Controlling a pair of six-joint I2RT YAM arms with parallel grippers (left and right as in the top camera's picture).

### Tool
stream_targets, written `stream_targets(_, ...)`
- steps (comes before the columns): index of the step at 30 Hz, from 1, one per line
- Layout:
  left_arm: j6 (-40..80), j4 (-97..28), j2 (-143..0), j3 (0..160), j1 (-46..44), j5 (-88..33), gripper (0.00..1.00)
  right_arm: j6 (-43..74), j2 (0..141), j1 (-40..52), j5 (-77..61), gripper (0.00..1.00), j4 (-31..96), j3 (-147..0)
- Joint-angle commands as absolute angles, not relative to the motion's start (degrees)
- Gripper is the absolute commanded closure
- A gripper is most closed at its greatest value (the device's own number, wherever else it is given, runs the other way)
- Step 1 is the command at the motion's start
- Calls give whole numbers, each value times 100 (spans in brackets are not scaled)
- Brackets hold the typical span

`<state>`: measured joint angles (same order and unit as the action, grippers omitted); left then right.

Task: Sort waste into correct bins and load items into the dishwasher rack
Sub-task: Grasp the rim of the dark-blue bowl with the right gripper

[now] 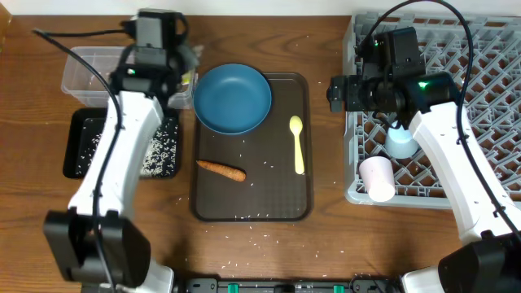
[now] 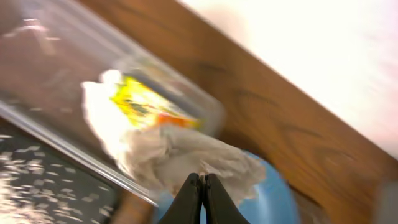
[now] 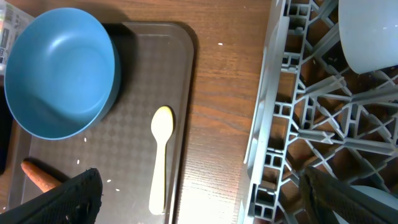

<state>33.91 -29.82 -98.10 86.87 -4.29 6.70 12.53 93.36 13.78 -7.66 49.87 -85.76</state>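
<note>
My left gripper (image 1: 186, 80) (image 2: 201, 178) hangs at the clear tub's (image 1: 89, 69) right end, shut on a crumpled white paper wad (image 2: 180, 152). A yellow-green wrapper (image 2: 146, 104) shows just behind the wad, against the tub wall (image 2: 50, 74). My right gripper (image 1: 334, 94) (image 3: 205, 193) is open and empty above the gap between the brown tray and the grey rack (image 1: 480, 98). On the tray lie the blue plate (image 1: 233, 98), yellow spoon (image 1: 297, 146) and carrot (image 1: 221, 169). The rack holds a pink cup (image 1: 377, 177), a light-blue cup (image 1: 400, 145) and a white bowl (image 3: 370, 31).
The black tray (image 1: 81, 146) in front of the tub holds rice grains (image 1: 159, 150). A few stray grains dot the dark-brown serving tray (image 1: 269, 195) and the wood near the front edge. The right arm crosses over the rack's left part.
</note>
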Motion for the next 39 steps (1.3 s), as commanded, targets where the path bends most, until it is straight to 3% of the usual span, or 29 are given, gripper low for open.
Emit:
stream_targets(1,3122,-2797,-10243,8648,-121,1015,94,1170,9404,1466,-733,1,4952,-8582)
stream_targets(4,3041,-2467,-10624,8648,86,1013,92,1170,9404,1466,-733,1,4952,-8580)
stream_targets(5,3041,-2394,-10724,8648,134,1013,85,1173,9404,1466,-735,1,4952,-8582)
stream_targets(6,3041,-2362,-10825,8648,174,1013,53,1173,9404,1468,-735,1,4945,-8580)
stream_targets(7,3041,-2349,-10873,8648,204,1011,32,1212,9404,1472,-733,1,4908,-8582)
stream_targets(8,3041,-2351,-10899,8648,233,1007,21,1326,9404,1474,-733,1,4845,-8582)
stream_targets(15,2729,-2582,-10248,8652,283,945,13,1662,9437,1981,-744,1,3688,-8580)
stream_targets(23,2727,-4226,-8735,8650,283,342,11,2477,10379,2993,-193,1,2171,-8597)
stream_targets(32,2722,-5183,-8047,8648,283,349,10,3048,11780,3260,-43,1,1846,-9137)
stream_targets(39,2722,-5315,-8165,8648,283,362,10,3083,12210,3315,-43,18,1806,-9139)
